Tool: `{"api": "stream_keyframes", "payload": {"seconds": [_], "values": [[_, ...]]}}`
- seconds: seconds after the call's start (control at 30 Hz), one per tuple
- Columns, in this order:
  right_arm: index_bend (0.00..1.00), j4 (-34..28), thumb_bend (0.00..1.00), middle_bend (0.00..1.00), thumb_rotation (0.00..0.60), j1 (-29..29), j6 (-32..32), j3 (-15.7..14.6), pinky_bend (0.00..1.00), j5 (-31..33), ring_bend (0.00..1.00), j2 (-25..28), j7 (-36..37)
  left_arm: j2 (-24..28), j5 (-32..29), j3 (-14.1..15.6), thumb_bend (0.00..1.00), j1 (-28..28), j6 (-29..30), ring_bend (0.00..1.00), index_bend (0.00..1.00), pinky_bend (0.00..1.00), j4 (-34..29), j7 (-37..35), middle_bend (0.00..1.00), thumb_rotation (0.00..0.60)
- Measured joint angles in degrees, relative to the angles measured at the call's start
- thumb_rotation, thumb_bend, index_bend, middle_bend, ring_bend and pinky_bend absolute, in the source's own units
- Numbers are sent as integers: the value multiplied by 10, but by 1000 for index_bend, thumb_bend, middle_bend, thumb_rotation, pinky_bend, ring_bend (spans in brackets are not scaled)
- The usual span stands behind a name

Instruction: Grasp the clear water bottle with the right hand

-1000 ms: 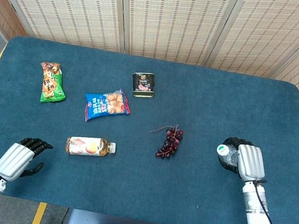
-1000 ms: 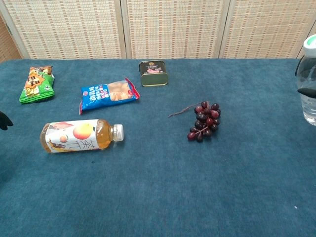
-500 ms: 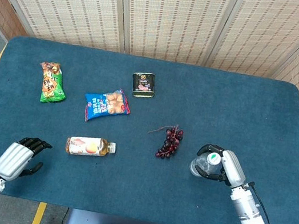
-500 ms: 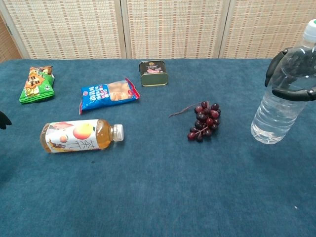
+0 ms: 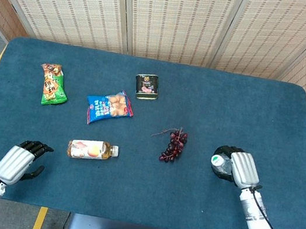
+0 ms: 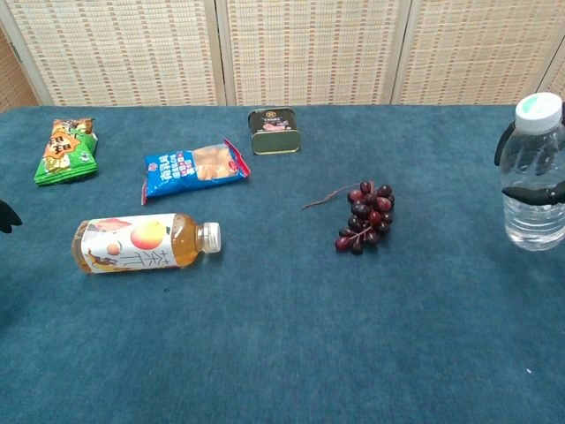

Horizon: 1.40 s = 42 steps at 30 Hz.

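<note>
The clear water bottle (image 6: 533, 181) with a white cap stands upright at the right side of the blue table (image 5: 214, 101). My right hand (image 5: 239, 168) grips it, black fingers (image 6: 532, 190) wrapped around its body. From the head view the bottle (image 5: 219, 162) is seen from above, its cap just left of the hand. My left hand (image 5: 19, 160) rests at the table's front left corner, fingers curled, holding nothing; in the chest view only its fingertips (image 6: 7, 215) show at the left edge.
A bunch of dark grapes (image 6: 366, 216) lies left of the bottle. A juice bottle (image 6: 146, 242) lies on its side front left. A blue snack bag (image 6: 194, 169), a green snack bag (image 6: 64, 150) and a small tin (image 6: 273, 130) sit farther back.
My right hand has carried the bottle back to the right and set it upright, after tilting it rightward half a second ago. The left hand has not moved.
</note>
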Motion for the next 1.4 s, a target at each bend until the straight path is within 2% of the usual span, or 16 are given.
{"api": "stream_keyframes", "payload": {"seconds": [0.03, 0.13, 0.2, 0.3, 0.4, 0.67, 0.77, 0.87, 1.0, 1.07, 1.33, 1.4], "values": [[819, 1, 499, 771, 600, 0, 1, 0, 588, 0, 624, -2, -44, 0, 1, 0, 363, 0, 1, 245, 271, 318, 0, 0, 301, 600], [819, 1, 499, 771, 600, 0, 3, -2, 588, -7, 624, -2, -115, 0, 2, 1, 362, 0, 1, 245, 271, 318, 0, 2, 301, 600], [819, 1, 499, 771, 600, 0, 5, -5, 588, -16, 624, -2, -130, 0, 2, 1, 362, 0, 2, 245, 271, 318, 0, 1, 302, 600], [819, 0, 499, 771, 600, 2, 11, -11, 588, -33, 624, 2, -109, 0, 3, 1, 363, 1, 3, 245, 271, 318, 0, 0, 301, 600], [819, 0, 499, 771, 600, 4, 17, -19, 588, -53, 624, 7, -31, 1, 1, 0, 363, 1, 3, 245, 271, 318, -1, 0, 301, 600], [819, 6, 499, 771, 600, 12, 26, -36, 588, -87, 624, 23, 355, 0, 2, 1, 362, 0, 0, 244, 270, 318, -1, 2, 301, 600], [819, 12, 499, 771, 600, 14, 29, -39, 589, -92, 624, 26, 443, 0, 1, 1, 363, 0, -2, 245, 271, 318, 0, 4, 302, 600], [819, 18, 499, 771, 600, 15, 31, -42, 588, -95, 624, 28, 473, 0, 0, 1, 363, 0, -3, 245, 271, 318, -2, 4, 302, 600], [819, 29, 499, 771, 600, 17, 32, -44, 588, -95, 624, 32, 447, 0, 1, 1, 363, 0, -1, 245, 271, 318, -1, 5, 302, 600], [819, 41, 499, 771, 600, 14, 37, -37, 588, -86, 624, 27, 410, 0, 1, 1, 363, 0, -1, 244, 271, 318, -2, 4, 301, 600], [819, 116, 499, 771, 600, -1, 103, 22, 588, -25, 624, -33, 184, 0, 1, 1, 363, 1, 0, 245, 271, 318, -1, 5, 302, 600], [819, 136, 499, 771, 600, -4, 122, 32, 589, -18, 624, -50, 160, -1, 1, 1, 363, 0, -1, 245, 271, 318, -1, 5, 301, 600]]}}
